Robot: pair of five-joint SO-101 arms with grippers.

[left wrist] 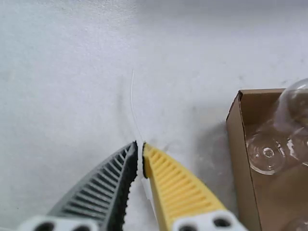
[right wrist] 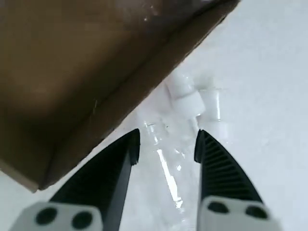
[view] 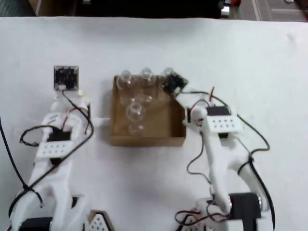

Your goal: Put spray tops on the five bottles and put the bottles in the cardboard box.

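My left fingers, one grey and one yellow, are clenched, their ribbed tips pressed together over the white worktop. A thin pale strand runs out from between the tips across the worktop, and I cannot tell whether I am pinching it or it only lies beneath them. Near them is a corner of the brown cardboard box, with clear bottles showing inside it. My right fingers, both dark, are spread apart on either side of a clear plastic bottle that carries a white spray top. I cannot make out whether the pads touch it. That bottle is outside the box, just beside its outer wall. In the high view the box sits at the centre of the frame. Four of the clear bottles are inside it, three along its upper wall and one nearer the middle. The bottle between my right fingers is hidden by my gripper beside the box's right wall. My left arm reaches up the left of the frame, apart from the box, and my right arm comes up from the lower right to that wall.
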